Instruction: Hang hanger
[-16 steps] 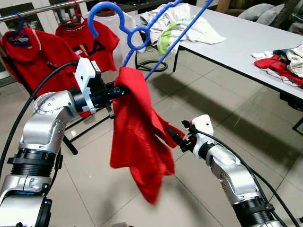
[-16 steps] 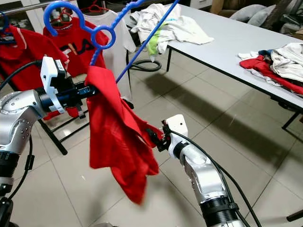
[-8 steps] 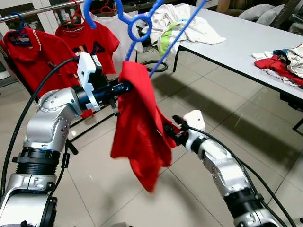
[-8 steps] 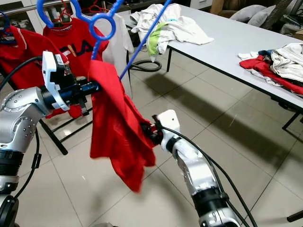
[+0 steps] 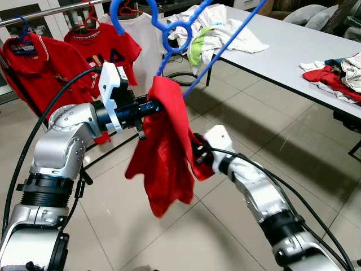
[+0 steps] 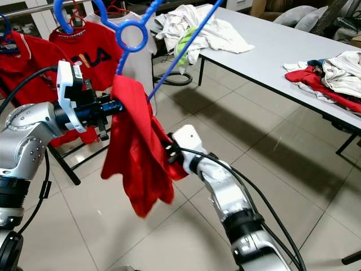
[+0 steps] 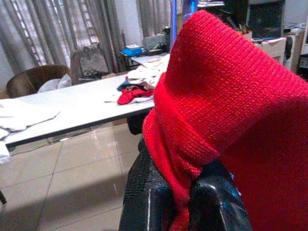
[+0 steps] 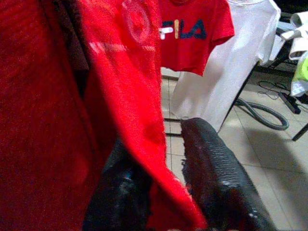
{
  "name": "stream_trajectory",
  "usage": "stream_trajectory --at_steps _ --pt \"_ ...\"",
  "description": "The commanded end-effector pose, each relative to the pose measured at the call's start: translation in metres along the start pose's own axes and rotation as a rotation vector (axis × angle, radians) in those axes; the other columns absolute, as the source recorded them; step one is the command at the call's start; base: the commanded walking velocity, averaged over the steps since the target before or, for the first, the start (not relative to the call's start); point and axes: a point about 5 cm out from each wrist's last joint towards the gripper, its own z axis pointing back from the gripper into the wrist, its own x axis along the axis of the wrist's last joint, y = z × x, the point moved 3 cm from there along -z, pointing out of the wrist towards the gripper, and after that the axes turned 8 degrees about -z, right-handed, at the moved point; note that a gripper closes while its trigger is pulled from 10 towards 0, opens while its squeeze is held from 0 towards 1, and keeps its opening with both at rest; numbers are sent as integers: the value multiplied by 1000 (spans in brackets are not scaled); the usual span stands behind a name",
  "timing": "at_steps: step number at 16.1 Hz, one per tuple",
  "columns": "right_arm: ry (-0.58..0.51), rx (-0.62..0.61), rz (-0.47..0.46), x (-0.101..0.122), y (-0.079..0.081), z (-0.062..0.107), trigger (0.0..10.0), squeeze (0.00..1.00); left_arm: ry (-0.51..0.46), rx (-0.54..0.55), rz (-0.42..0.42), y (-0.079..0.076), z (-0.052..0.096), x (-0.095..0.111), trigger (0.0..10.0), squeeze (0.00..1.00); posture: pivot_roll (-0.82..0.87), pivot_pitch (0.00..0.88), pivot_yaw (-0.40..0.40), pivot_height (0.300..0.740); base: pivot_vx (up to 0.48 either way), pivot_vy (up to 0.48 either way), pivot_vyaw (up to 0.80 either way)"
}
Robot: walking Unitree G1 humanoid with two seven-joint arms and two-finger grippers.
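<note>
Left gripper: fingers pinched on the red knit shirt at its top fold.
Right gripper: fingers clamped on the shirt's right side at mid-height.
Blue plastic hanger: above the left fingers, threaded into the shirt.
Progress: carried, not yet hung on the metal rail.

Open tiled floor ahead and right; crowded rail of hung shirts far left, table far right.
</note>
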Motion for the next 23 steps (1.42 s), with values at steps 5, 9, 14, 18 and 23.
stream_trajectory --at_steps 5,9,14,18,23 --pt "4 22 36 2 1 -4 0 0 -17 -17 -56 3 -1 15 0 0 11 0 56 740 0 0 0" --pt "15 17 28 -2 -8 2 0 0 7 -2 -70 7 4 12 0 0 7 0 55 740 0 0 0" --pt "87 -49 36 -21 -38 27 0 0 82 -11 -109 5 15 0 0 0 -2 0 44 740 0 0 0" --pt "109 -233 -24 -28 -94 70 0 0 147 -79 -115 -9 26 -17 0 0 -18 0 46 740 0 0 0" --pt "64 -414 -125 -12 -153 113 0 0 278 -106 -196 -15 41 -42 0 0 -36 0 52 740 0 0 0"
